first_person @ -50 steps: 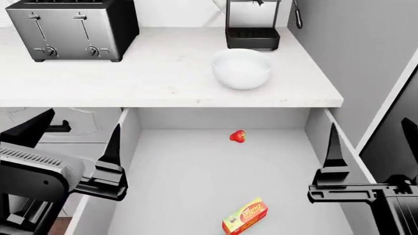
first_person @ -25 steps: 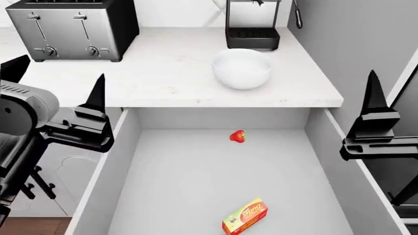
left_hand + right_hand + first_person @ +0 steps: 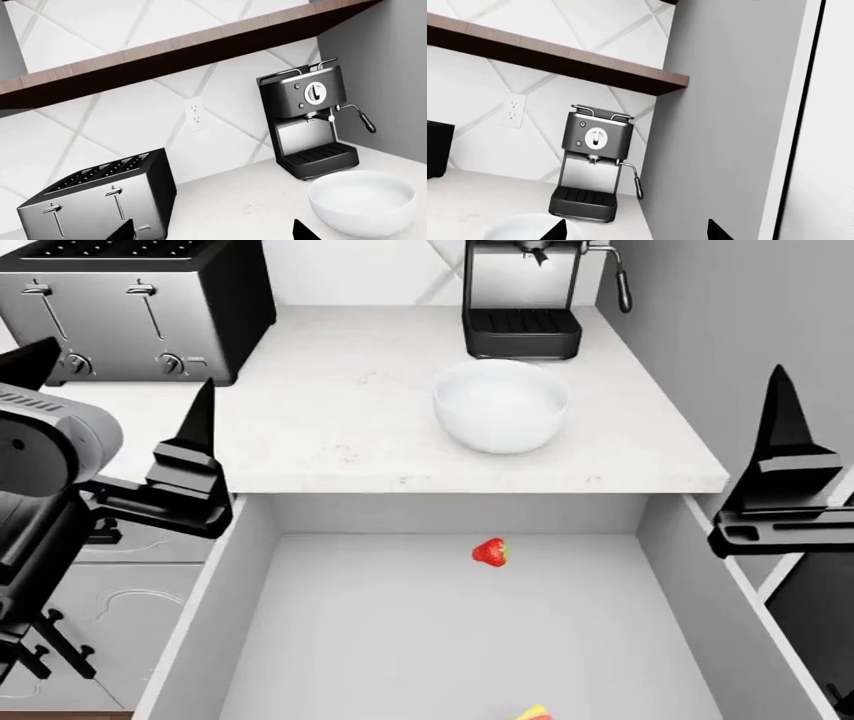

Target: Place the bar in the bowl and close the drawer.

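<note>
Down at the near end of the open drawer [image 3: 254,640], only a corner of the butter bar [image 3: 535,713] shows at the picture's lower edge, lying flat on the pale floor; a strawberry [image 3: 490,552] sits farther in, well apart from it. Either side of the drawer, the left gripper [image 3: 114,415] and right gripper [image 3: 801,430] hang raised with fingers spread wide, holding nothing. Beyond, on the white surface [image 3: 334,430], the white bowl [image 3: 501,403] stands empty before the coffee machine [image 3: 523,290], with the toaster [image 3: 127,300] off to the left. Nothing is done yet, I reckon: the bar is ungrasped, and the drawer is wide open.
</note>
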Controlling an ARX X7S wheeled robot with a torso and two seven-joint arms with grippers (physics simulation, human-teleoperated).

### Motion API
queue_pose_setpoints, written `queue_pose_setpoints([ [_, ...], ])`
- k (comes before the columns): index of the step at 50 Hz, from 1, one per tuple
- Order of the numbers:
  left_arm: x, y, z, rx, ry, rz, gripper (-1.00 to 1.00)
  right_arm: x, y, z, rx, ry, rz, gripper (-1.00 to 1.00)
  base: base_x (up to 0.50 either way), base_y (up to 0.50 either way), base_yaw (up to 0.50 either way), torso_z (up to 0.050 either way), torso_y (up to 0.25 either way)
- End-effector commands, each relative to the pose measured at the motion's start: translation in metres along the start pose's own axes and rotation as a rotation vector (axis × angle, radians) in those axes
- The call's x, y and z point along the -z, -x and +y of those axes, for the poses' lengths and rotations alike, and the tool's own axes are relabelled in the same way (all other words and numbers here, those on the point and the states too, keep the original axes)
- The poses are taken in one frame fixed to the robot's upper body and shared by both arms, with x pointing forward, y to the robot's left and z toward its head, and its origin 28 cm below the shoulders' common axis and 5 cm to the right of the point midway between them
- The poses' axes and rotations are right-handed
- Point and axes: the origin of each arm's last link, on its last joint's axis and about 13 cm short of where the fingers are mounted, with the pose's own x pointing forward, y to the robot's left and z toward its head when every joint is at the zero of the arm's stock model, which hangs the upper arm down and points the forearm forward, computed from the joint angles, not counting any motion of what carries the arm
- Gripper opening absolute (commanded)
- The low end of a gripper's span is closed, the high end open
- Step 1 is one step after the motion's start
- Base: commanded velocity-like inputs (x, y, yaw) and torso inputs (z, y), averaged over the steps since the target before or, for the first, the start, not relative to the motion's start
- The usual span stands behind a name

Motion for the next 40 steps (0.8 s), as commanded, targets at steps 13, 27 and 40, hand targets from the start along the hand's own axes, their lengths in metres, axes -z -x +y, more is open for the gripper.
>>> queue_pose_setpoints([
  [13, 0.011, -0.001, -0.009, 0.083, 0.000, 0.036, 1.00, 0.001, 0.000, 0.000, 0.011, -0.005, -0.010, 1.00, 0.00, 0.00, 0.00, 0.000, 0.000],
  [27, 0.019, -0.008, -0.049, 0.445, 0.012, 0.155, 1.00, 0.005, 0.001, 0.000, 0.011, -0.011, -0.003, 1.00, 0.00, 0.00, 0.00, 0.000, 0.000],
  [40, 0.028, -0.020, -0.083, 0.666, 0.053, 0.300, 1.00, 0.009, 0.002, 0.000, 0.009, -0.013, 0.006, 1.00, 0.00, 0.00, 0.00, 0.000, 0.000],
])
